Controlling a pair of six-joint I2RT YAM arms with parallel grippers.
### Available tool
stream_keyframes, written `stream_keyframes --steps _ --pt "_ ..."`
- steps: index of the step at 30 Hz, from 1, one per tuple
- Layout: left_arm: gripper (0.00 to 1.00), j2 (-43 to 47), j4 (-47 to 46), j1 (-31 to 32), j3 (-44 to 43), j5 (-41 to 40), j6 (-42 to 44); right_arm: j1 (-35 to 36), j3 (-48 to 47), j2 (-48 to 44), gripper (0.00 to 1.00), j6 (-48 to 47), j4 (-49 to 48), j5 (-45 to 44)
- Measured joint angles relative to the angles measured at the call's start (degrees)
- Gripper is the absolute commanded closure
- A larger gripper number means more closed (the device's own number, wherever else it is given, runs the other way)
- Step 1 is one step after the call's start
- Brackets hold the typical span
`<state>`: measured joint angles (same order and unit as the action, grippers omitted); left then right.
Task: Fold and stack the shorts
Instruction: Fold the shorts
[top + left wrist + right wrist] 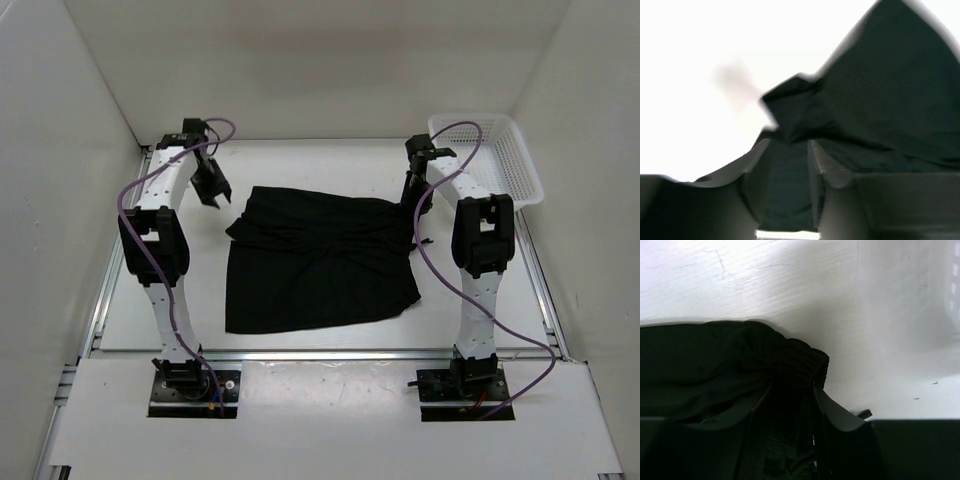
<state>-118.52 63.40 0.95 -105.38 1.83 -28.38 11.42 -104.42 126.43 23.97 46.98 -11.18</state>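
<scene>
1. The shorts (320, 260) lie in the middle of the worktop (320, 165), spread wide from the left edge side toward the right edge side. A layer is doubled over along their far side.
2. The relation that matters is that both tools sit at the far side of the cloth, one at each end of that doubled-over edge. The rest of the shorts lies toward the near edge from them, so by my judgement any next fold would have to draw the cloth nearward or across.
3. The left tool (212, 190) hangs just beside the far-left corner of the shorts, off the cloth. In its wrist view its jaws (788, 145) stand spread, with the pointed cloth corner lying beyond the tips.
4. The right tool (413, 200) is at the far-right corner. In its wrist view its jaws (792, 387) stand apart with the gathered waistband (795, 355) bunched at the tips. I cannot tell whether they pinch it.
5. Neither arm is clearly nearer, as each has its own corner.
6. The cloth is plain black, matt and limp, with soft creases. The waistband is ribbed and puckered, thicker than the legs. It will likely slump and drag rather than hold a crease.
7. A white plastic lattice basket (520, 150) stands at the far-right corner of the worktop, near the right tool.
</scene>
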Motion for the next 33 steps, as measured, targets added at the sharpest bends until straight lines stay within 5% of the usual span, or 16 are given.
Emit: stream_keyframes --steps 4,9,14,17,23,30,33 --pt "0.58 -4.9 0.9 1.6 -14.8 0.0 0.3 0.0 0.1 -1.4 0.58 -0.2 0.0 -0.1" --pt "0.38 -17.8 1.9 4.0 -32.2 0.9 1.2 0.0 0.1 -1.7 0.58 -0.2 0.0 -0.3" --pt "0.38 -26.5 3.3 4.5 -33.1 1.8 1.5 0.0 0.1 -1.7 0.58 -0.2 0.0 -0.3" --pt "0.45 -28.4 4.2 4.4 -31.8 2.1 1.9 0.0 0.1 -1.7 0.58 -0.2 0.0 -0.3" --pt "0.75 -28.7 4.1 4.1 -31.6 2.8 2.5 0.0 0.1 -1.7 0.58 -0.2 0.1 -0.3" --pt "0.61 -28.7 3.8 4.3 -31.3 3.5 2.9 0.0 0.1 -1.7 0.58 -0.2 0.1 -0.3" --pt "0.8 -28.7 3.6 4.5 -31.1 3.6 2.6 0.0 0.1 -1.7 0.58 -0.2 0.1 -0.3"
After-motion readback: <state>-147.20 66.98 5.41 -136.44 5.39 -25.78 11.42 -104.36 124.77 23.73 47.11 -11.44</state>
